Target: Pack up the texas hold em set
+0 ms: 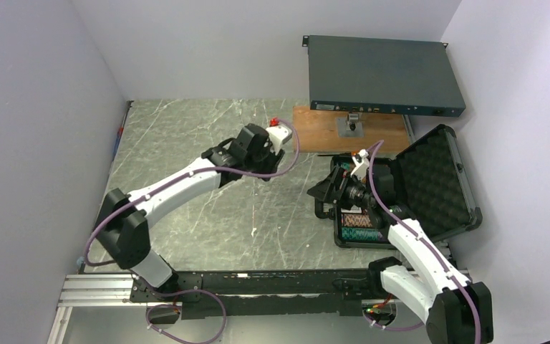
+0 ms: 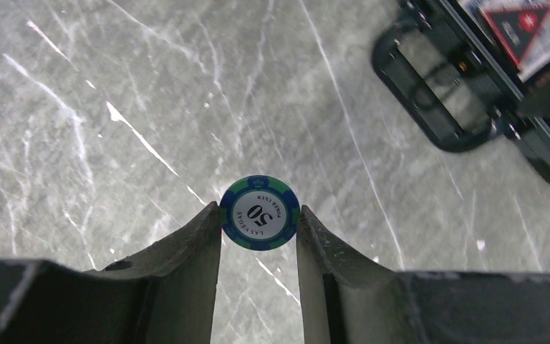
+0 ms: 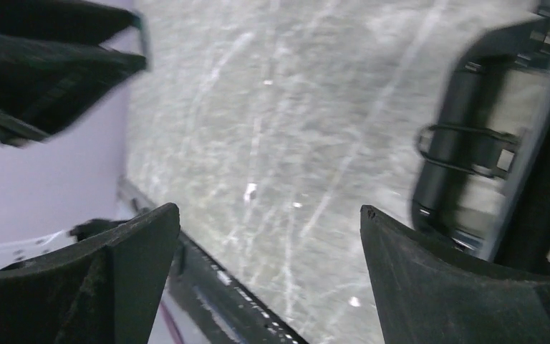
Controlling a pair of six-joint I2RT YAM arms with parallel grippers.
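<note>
Sitting pinched between the left fingers [image 2: 204, 247] — a blue-green poker chip [image 2: 260, 213].

Soft, even light fell from overhead, bright enough that the pale walls [image 1: 79, 57] looked flat. The arms threw only faint, diffuse shadows on the marbled tabletop [image 1: 208, 129], and no hard glare showed. The left wrist view was crisp: the poker chip [image 2: 260, 213] and the tabletop's veins read sharply, though the case handle [image 2: 430, 93] at far right was softer. Motion blur smeared the right wrist view and streaked the veins, while the right tool [image 3: 268, 215] itself showed dark, fairly sharp edges.
</note>
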